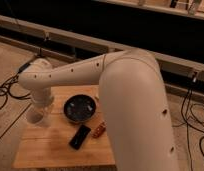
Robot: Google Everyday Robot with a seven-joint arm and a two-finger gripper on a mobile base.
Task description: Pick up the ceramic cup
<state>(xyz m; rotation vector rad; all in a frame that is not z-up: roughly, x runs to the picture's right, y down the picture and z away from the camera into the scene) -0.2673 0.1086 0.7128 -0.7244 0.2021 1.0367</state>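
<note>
The ceramic cup (35,117) is small, plain and white, and is held up above the left edge of the wooden table (50,150). My gripper (41,104) hangs from the wrist at the far left and holds the cup's top, partly hiding its rim. The big white arm (130,95) reaches in from the right.
A wide dark bowl (81,108) sits right of the cup at the table's middle. A black flat slab (80,136) and a small reddish-brown object (98,130) lie in front of the bowl. Cables (7,90) run on the floor left of the table, and more run on the right.
</note>
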